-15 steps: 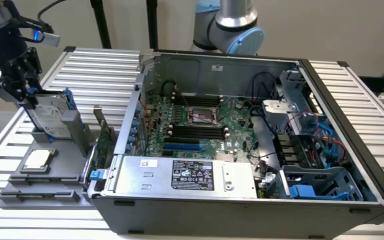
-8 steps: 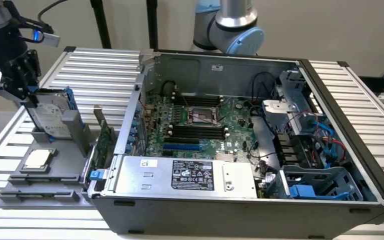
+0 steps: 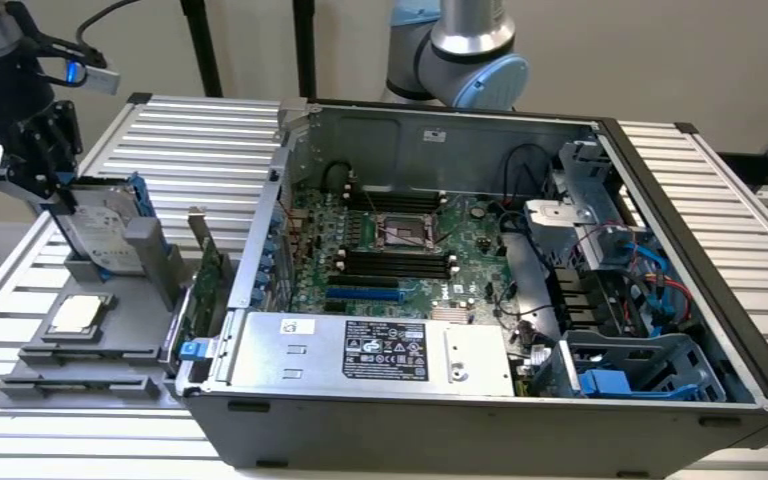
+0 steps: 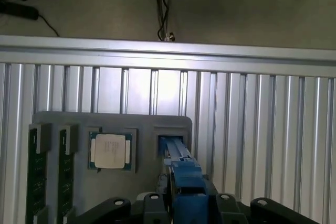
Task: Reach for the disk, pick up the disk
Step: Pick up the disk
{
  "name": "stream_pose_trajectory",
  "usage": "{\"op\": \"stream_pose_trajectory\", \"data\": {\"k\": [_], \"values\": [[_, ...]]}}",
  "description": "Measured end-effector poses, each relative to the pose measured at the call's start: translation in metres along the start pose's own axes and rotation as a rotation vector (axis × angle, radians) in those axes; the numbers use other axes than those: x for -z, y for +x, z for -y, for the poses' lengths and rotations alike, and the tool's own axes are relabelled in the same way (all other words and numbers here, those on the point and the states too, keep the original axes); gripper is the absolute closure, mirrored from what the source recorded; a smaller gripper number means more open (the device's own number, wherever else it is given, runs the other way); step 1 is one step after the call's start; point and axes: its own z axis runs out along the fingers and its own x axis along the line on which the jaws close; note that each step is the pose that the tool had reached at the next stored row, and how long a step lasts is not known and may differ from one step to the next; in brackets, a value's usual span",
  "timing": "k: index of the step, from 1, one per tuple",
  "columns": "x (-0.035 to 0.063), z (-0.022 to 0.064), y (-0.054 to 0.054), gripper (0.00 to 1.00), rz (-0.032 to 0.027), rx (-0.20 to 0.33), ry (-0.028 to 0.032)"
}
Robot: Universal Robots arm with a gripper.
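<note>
The disk (image 3: 101, 228) stands on edge in a slot of the grey holder (image 3: 137, 262) at the exterior view's left, beside the open computer case. It is silver-grey with a white label and blue rails. My gripper (image 3: 64, 190) comes down on its top end. In the wrist view the disk's blue rail (image 4: 181, 174) runs edge-on from the holder's slot (image 4: 170, 139) up between my two black fingers (image 4: 153, 203). My gripper (image 4: 189, 203) is shut on the disk, a jaw against each side. The disk's far end still sits in the slot.
A small square chip (image 4: 110, 150) lies in the grey tray beside the slot, with two memory sticks (image 4: 37, 171) further along. The open case (image 3: 491, 250), with a silver box (image 3: 371, 350) at its front, stands close by. A card (image 3: 205, 270) stands upright between them. Everything rests on a slatted metal table (image 4: 252, 108).
</note>
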Motion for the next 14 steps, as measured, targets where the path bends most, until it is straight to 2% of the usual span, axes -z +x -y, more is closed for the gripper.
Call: {"op": "stream_pose_trajectory", "data": {"k": [14], "values": [[0.0001,-0.0002,0.007,0.67,0.0,-0.023,0.0005]]}}
